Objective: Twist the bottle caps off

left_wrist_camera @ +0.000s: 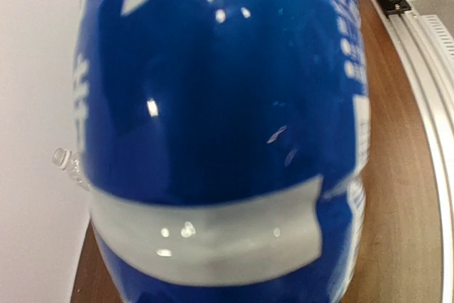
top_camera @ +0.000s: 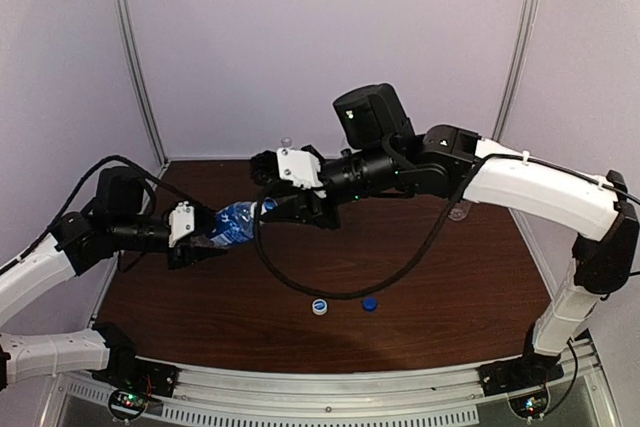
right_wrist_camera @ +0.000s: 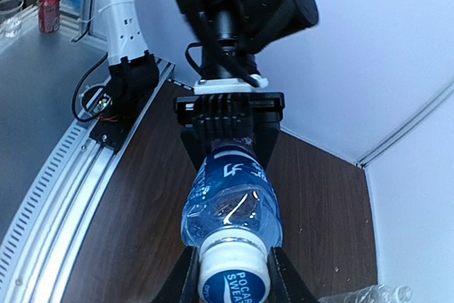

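A clear bottle (top_camera: 237,222) with a blue label is held tilted above the table between my two arms. My left gripper (top_camera: 205,242) is shut on its base end, and the blue label (left_wrist_camera: 220,125) fills the left wrist view. In the right wrist view the bottle (right_wrist_camera: 230,204) points toward the camera, and its white bottle cap (right_wrist_camera: 233,274) with a blue top sits between my right gripper's fingers (right_wrist_camera: 186,278), which press on both sides. The cap shows at my right gripper's fingertips in the top view.
Two loose caps lie on the near table, one white and blue (top_camera: 320,306) and one dark blue (top_camera: 370,303). A clear bottle (top_camera: 286,143) stands at the back wall and another (top_camera: 459,210) at the right. A black cable (top_camera: 300,282) hangs in a loop under the right arm.
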`<state>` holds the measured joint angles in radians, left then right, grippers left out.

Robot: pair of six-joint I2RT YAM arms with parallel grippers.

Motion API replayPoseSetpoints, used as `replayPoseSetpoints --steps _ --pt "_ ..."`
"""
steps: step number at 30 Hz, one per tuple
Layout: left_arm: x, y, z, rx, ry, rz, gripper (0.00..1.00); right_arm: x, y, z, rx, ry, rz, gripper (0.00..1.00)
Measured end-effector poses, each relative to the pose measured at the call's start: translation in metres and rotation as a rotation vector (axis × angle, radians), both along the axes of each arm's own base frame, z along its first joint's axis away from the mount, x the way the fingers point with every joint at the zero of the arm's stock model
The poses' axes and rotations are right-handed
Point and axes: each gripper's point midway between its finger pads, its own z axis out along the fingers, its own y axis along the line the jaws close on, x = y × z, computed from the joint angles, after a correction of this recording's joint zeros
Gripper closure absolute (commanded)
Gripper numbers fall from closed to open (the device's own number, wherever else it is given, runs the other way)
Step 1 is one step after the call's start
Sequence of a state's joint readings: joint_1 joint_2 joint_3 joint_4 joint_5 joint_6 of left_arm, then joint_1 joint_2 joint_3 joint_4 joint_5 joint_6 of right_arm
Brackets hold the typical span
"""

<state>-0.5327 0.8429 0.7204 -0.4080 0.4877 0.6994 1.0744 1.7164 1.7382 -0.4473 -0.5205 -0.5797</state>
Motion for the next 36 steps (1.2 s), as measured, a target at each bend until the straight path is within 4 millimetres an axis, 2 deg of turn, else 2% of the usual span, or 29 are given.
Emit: replayPoseSetpoints --steps 4,12,22,32,36 --pt "-0.019 -0.005 -0.004 -0.004 0.065 -0.085 0.77 -0.017 -0.003 -0.003 -0.033 -0.232 0.127 1.00" --pt "-0.028 -0.002 -0.017 0.045 0.099 -0.119 0.80 -0.026 -0.006 -0.022 -0.074 -0.518 0.261 1.00" --pt "-0.028 -0.001 -0.018 0.050 0.090 -0.121 0.81 -0.027 -0.005 -0.023 -0.063 -0.629 0.297 1.00" --pt "-0.029 0.000 -0.021 0.055 0.080 -0.126 0.83 -0.029 -0.007 -0.027 -0.080 -0.667 0.330 1.00" --pt "-0.036 0.003 -0.026 0.072 0.093 -0.149 0.83 -0.013 -0.021 -0.030 -0.152 -0.746 0.273 1.00"
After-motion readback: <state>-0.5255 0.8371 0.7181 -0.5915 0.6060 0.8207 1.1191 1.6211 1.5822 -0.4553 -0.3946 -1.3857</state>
